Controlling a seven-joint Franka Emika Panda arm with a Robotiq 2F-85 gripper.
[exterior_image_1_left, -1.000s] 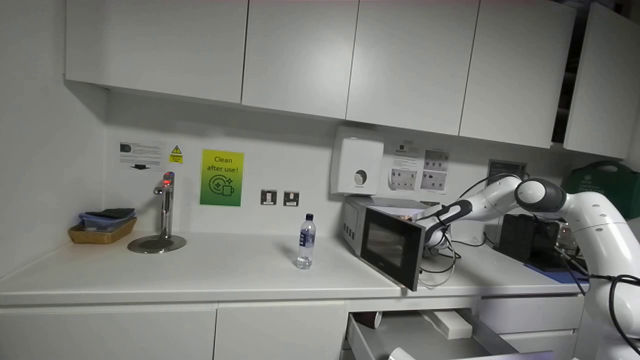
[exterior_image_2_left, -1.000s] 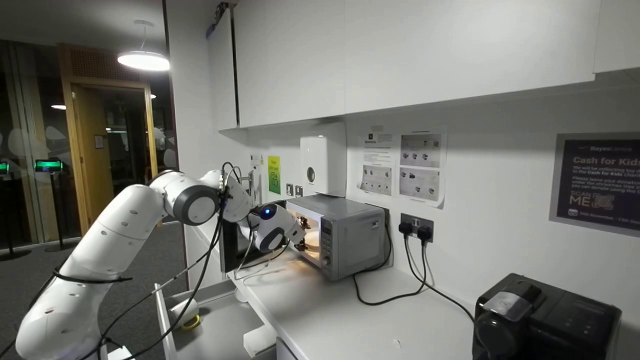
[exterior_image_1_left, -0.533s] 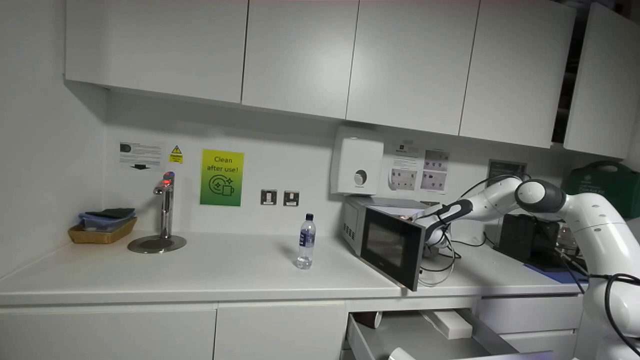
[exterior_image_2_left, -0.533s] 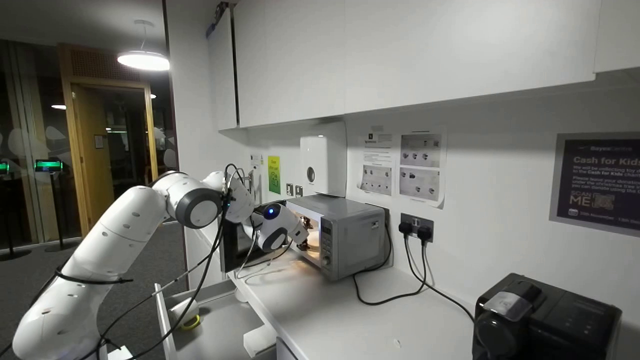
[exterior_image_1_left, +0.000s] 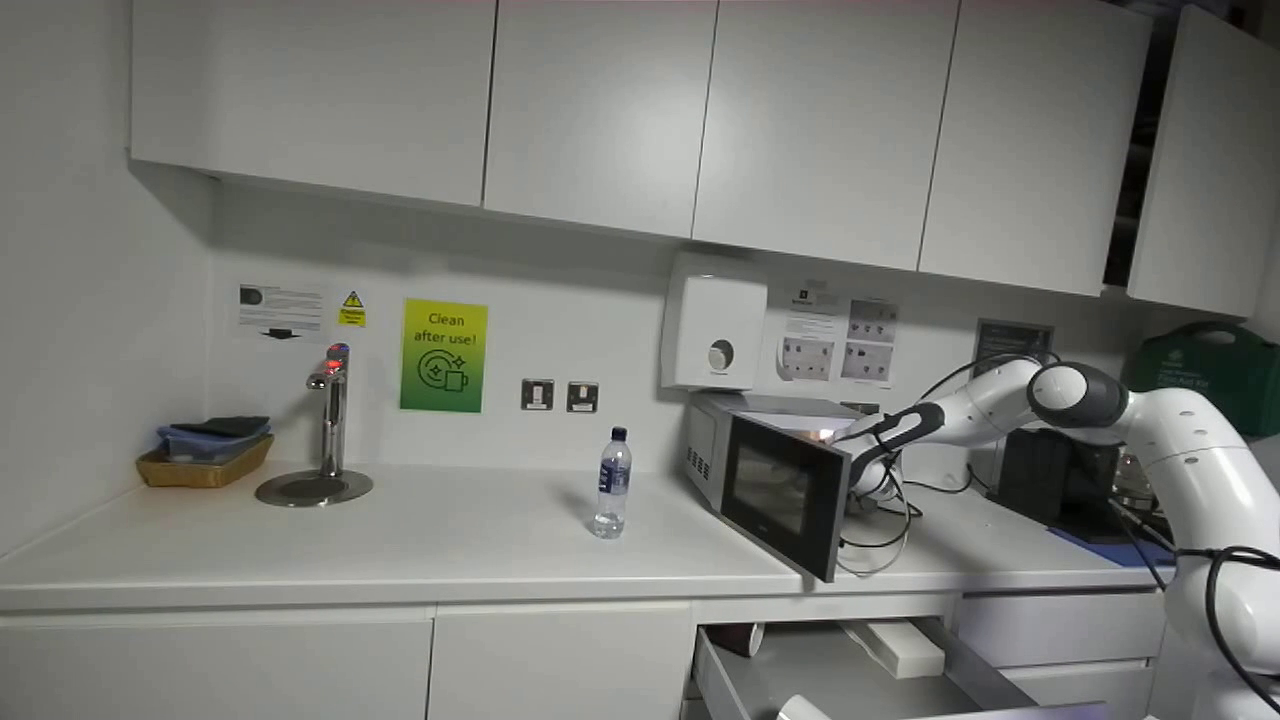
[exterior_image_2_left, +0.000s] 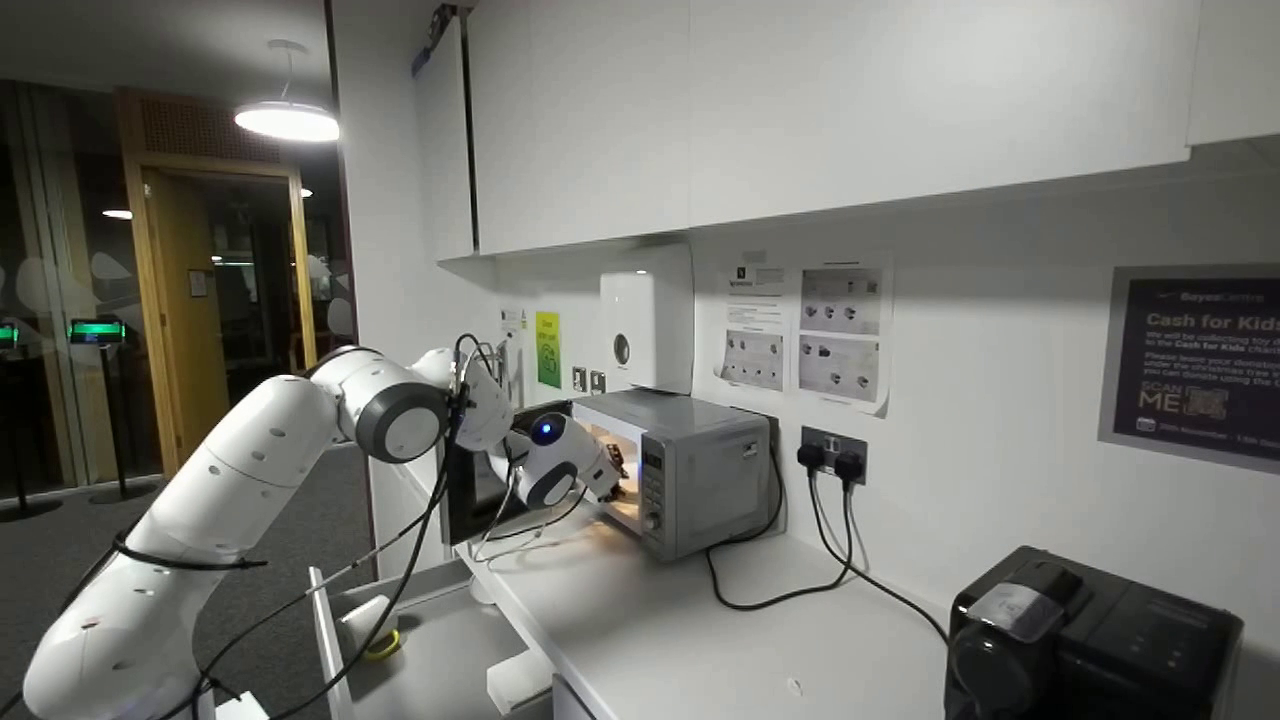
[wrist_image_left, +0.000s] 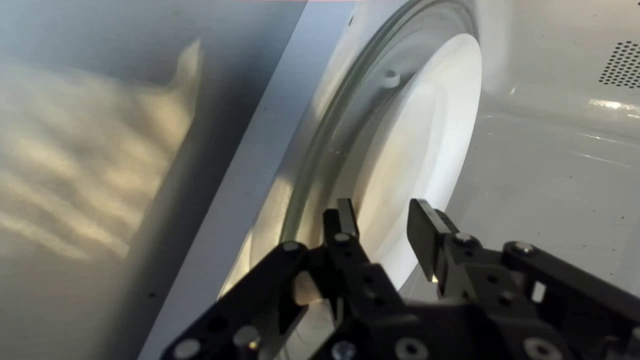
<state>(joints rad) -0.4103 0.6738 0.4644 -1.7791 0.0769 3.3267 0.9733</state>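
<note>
In the wrist view a white plate (wrist_image_left: 430, 120) rests on the glass turntable (wrist_image_left: 320, 145) inside the lit microwave (exterior_image_2_left: 705, 450). My gripper (wrist_image_left: 382, 212) reaches in through the doorway, its jaws partly apart. The plate's edge region shows in the gap between the two fingers. Neither pad clearly presses on it, and whether either one touches is hard to judge. In an exterior view the gripper (exterior_image_2_left: 617, 472) sits at the microwave's opening. The swung-out microwave door (exterior_image_1_left: 785, 490) hides the gripper in an exterior view.
A water bottle (exterior_image_1_left: 612, 485) stands on the counter beside the microwave. Below, a drawer (exterior_image_1_left: 830, 670) is pulled out, holding a white box (exterior_image_1_left: 905, 650) and a white mug (exterior_image_2_left: 370, 625). A black coffee machine (exterior_image_2_left: 1090, 640) and black power cables (exterior_image_2_left: 850, 570) lie further along.
The hand has shifted slightly further toward the microwave's inside, and the arm's elbow has dropped a little. The fingers have drawn closer together.
</note>
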